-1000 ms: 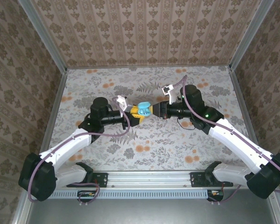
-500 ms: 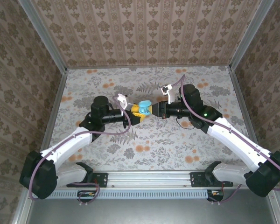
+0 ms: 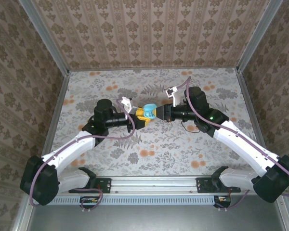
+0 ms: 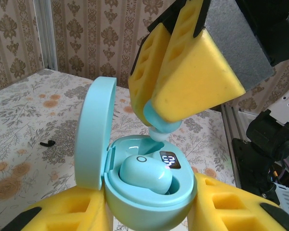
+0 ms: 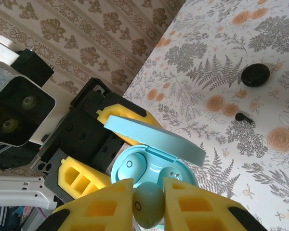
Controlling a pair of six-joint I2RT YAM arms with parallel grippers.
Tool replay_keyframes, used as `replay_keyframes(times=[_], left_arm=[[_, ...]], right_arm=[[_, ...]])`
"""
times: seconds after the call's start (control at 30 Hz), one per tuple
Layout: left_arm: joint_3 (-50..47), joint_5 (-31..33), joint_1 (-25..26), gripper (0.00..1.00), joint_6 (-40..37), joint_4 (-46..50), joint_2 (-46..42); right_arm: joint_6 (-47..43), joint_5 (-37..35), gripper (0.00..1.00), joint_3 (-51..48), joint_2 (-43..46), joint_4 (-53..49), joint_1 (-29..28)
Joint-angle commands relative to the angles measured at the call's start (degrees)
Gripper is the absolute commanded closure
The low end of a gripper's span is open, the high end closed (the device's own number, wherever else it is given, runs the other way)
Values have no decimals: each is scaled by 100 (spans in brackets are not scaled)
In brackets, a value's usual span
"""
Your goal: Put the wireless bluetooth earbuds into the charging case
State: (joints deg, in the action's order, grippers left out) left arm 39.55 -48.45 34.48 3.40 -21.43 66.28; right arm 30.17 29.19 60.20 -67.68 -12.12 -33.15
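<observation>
My left gripper (image 4: 147, 214) is shut on the light teal charging case (image 4: 149, 202), which it holds above the table's middle (image 3: 148, 109) with the lid (image 4: 96, 134) swung open. One teal earbud (image 4: 144, 173) sits in a socket of the case. The second teal earbud (image 5: 148, 204) is pinched between the yellow pads of my right gripper (image 5: 148, 202). Its tip hangs just over the case's rim (image 4: 164, 129), by the empty socket (image 5: 171, 175). From above, the two grippers meet nose to nose, left (image 3: 139, 115) and right (image 3: 157, 112).
A flat black round disc (image 5: 255, 75) and a small black scrap (image 5: 243, 117) lie on the floral tabletop below. The same scrap (image 4: 48, 143) shows left of the case. Patterned walls close in the table on three sides.
A second ago both grippers, with case and earbud, sat in almost the same place. Nothing has visibly moved in the last half second.
</observation>
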Motion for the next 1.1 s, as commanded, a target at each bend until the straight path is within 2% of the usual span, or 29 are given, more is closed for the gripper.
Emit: replay_keyframes(times=[0.0,0.6,1.07], left_arm=[[150,-150,44,63,70,-212,-27],[138,-100,50,63,85,-243,-46],[133,-113,50,63,117,-267,-36]], right_arm=[[16,153,81,132,-60,175,19],[-33,179,79,-35,-131,37,10],[-143,-128,70,102,-228,-438,10]])
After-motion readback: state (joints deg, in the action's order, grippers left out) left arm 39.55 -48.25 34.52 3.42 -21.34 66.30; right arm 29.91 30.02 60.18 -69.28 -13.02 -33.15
